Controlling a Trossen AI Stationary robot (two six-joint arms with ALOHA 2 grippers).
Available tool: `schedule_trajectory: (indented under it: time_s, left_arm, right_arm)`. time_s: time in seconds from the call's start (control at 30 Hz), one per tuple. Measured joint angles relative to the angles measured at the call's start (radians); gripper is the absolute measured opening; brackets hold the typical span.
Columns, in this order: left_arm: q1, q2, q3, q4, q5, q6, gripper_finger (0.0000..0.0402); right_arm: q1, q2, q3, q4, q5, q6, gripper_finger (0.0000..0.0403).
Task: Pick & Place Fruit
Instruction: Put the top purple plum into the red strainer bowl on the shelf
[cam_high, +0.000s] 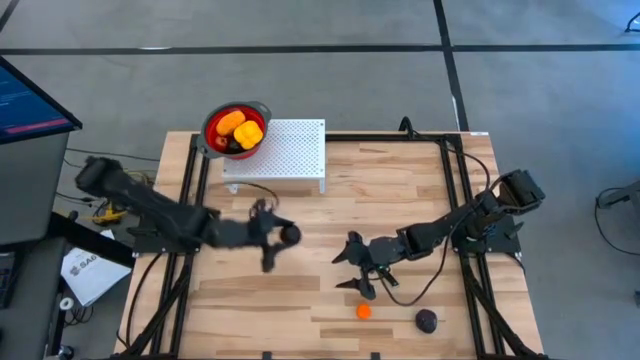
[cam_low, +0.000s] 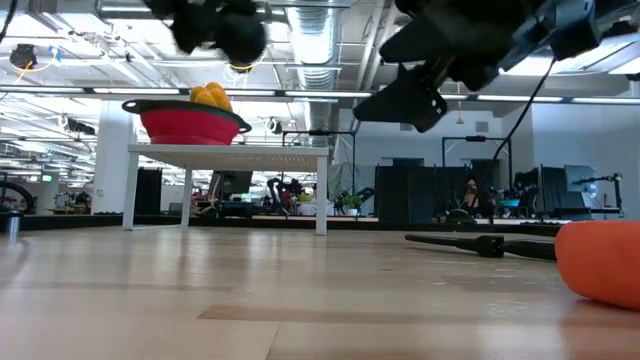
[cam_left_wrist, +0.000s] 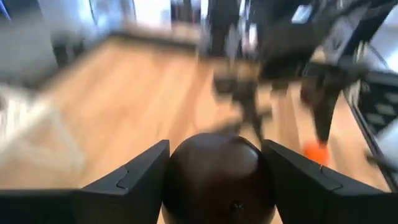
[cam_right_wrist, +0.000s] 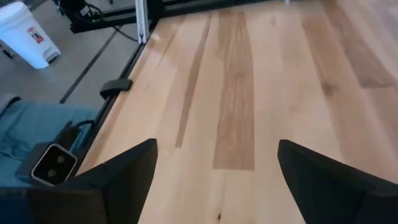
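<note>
Gripping a dark red, rounded toy fruit (cam_left_wrist: 217, 177) in my left gripper (cam_high: 284, 238), above mid-table; right gripper (cam_high: 355, 262) open, empty. Risk: smooth sphere slipping before reaching the red grey-rimmed colander (cam_high: 258, 112).

Red colander (cam_high: 236, 128), yellow fruit (cam_high: 240, 126), dark brown fruit (cam_left_wrist: 216, 175), orange fruit (cam_high: 364, 311)

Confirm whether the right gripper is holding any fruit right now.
No. In its wrist view the right gripper stands open over bare wooden table, with nothing between its fingers.
</note>
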Motion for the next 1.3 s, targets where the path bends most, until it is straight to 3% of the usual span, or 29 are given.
schedule_trajectory:
  time_s: [0.13,0.23,0.43,0.6,0.77,0.93,1.2,1.3]
  left_arm:
    - [0.104,-0.14,0.056,-0.377,0.236,-0.127,0.024]
    - [0.188,-0.177,0.147,-0.669,0.342,-0.175,0.0237]
    - [0.344,-0.116,0.383,-1.159,0.399,-0.16,0.0239]
    - [0.487,-0.019,0.574,-1.434,0.391,-0.097,0.0242]
    - [0.635,0.062,0.728,-1.545,0.266,0.01,0.0242]
    - [0.817,0.098,0.823,-1.542,0.147,0.149,0.0245]
    - [1.16,0.102,0.824,-1.435,0.139,0.298,0.0246]
    - [1.248,0.102,0.824,-1.382,0.209,0.307,0.0247]
  right_arm:
    - [-0.027,0.002,0.0,0.015,0.0,-0.024,0.0327]
    - [-0.045,0.002,0.0,0.025,0.0,-0.027,0.0327]
    - [-0.074,0.002,0.0,0.025,-0.004,-0.032,0.0327]
    - [-0.074,0.002,0.0,0.026,-0.005,-0.045,0.0327]
    - [-0.067,0.003,0.0,0.026,-0.007,-0.053,0.0327]
    - [-0.064,0.003,0.0,0.026,-0.006,-0.06,0.0327]
    - [-0.062,0.003,0.0,0.028,-0.004,-0.069,0.0327]
    - [-0.062,0.003,0.0,0.035,-0.004,-0.069,0.0327]
